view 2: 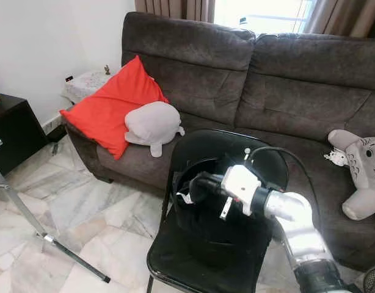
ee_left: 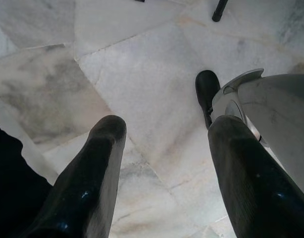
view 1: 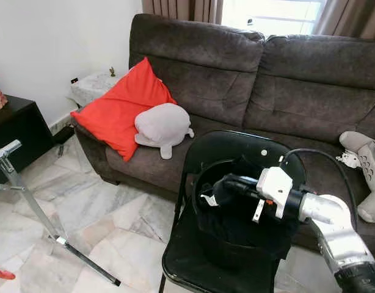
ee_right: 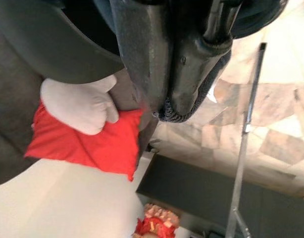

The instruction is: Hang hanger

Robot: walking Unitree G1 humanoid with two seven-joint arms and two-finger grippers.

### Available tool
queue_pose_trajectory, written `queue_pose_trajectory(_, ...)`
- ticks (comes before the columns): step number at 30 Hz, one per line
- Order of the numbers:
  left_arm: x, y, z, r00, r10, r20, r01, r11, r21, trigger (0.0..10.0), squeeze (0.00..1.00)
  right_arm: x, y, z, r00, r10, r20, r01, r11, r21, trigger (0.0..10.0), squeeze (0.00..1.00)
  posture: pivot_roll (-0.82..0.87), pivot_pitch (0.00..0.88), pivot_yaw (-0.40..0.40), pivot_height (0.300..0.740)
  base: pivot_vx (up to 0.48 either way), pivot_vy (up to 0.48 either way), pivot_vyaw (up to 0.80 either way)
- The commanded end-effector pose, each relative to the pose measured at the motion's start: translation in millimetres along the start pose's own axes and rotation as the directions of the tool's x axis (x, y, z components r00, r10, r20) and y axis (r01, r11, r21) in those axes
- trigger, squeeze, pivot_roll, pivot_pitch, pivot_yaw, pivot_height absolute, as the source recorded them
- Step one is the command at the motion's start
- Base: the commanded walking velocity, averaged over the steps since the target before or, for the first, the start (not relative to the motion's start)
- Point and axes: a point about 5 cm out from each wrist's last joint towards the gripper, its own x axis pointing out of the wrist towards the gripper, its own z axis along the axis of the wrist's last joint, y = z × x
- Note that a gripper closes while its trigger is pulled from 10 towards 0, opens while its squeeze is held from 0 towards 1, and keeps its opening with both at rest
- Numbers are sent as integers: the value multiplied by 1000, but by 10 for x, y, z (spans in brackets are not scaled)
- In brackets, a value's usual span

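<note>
A black garment [view 1: 236, 223] with a white tag [view 1: 207, 199] lies heaped in a black tub on the black folding chair [view 1: 181, 265] in front of the sofa. The curved black edge [view 1: 198, 177] around the heap is the rim of the tub. My right gripper [view 1: 235, 180] reaches over the seat from the right and is shut on the black garment. In the right wrist view its fingers [ee_right: 184, 74] are pressed together with dark knit cloth at their tips. My left gripper [ee_left: 167, 126] hangs open over the marble floor.
A dark grey sofa [view 1: 297, 79] stands behind the chair with a red cushion [view 1: 120, 110], a white plush [view 1: 163, 127] and a grey plush [view 1: 367, 162]. A metal stand's legs [view 1: 35, 204] stretch across the floor at left, near a black cabinet [view 1: 13, 131].
</note>
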Motion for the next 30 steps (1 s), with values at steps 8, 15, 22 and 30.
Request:
queue_pose_trajectory(8,-10,26,-34,1000,3,-14,-3,1000,12,10000,0,164,320,-94,991,98,-88,-98,995,8,157,0,-34,0,33,740,0,0,0)
queue_pose_trajectory(15,-11,32,-34,1000,6,-13,-6,1000,11,10000,0,241,424,-71,983,147,-112,-149,989,-8,2824,0,-30,0,31,740,0,0,0)
queue_pose_trajectory(22,-11,32,-32,1000,4,-14,-4,1000,10,10000,0,253,461,-127,977,132,-167,-135,991,-10,10000,1000,-31,0,32,740,0,0,0)
queue_pose_trajectory(30,-10,31,-29,1000,0,-16,0,1000,10,10000,0,219,480,-60,980,86,-177,-97,994,-55,10000,1000,-40,0,36,740,0,0,0)
